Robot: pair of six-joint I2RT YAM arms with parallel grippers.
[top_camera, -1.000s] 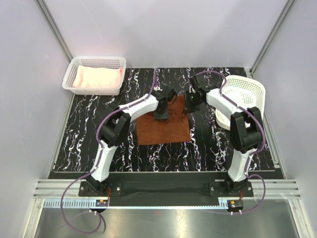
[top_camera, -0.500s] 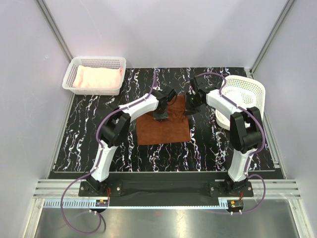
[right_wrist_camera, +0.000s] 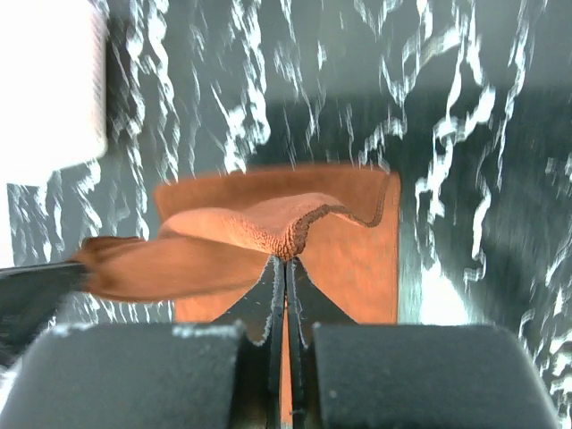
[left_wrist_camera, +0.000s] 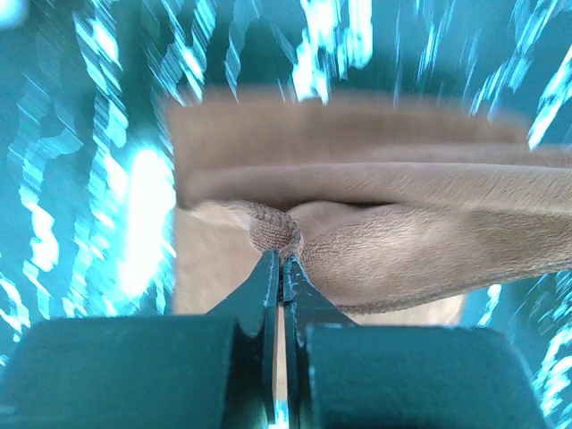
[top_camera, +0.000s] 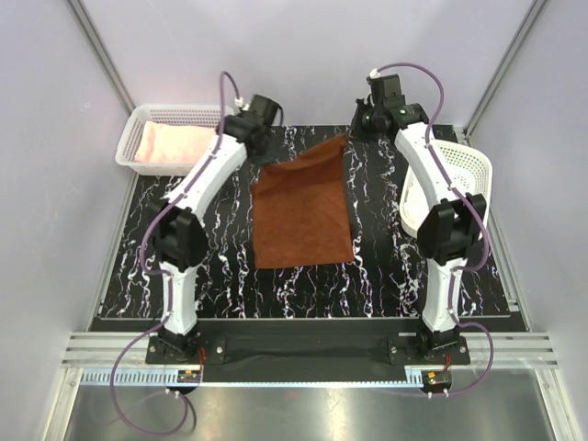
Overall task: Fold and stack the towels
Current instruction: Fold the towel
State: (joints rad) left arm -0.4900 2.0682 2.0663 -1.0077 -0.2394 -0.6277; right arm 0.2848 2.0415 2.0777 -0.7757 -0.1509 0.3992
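Observation:
A rust-brown towel lies on the black marble table, its near part flat and its far edge lifted off the surface. My left gripper is shut on the far left corner of this towel; in the left wrist view the left gripper pinches a small bunch of cloth. At the far right corner my right gripper is shut too, and in the right wrist view the right gripper clamps the towel by its hem. A pale pink towel lies folded in a basket.
The white mesh basket with the pink towel stands at the back left corner. A second white basket stands upright at the right edge, close to my right arm. Grey walls enclose the table.
My left gripper has shut on the towel. Both grippers then rose and moved towards the back, lifting the brown towel's far edge and stretching it out longer.

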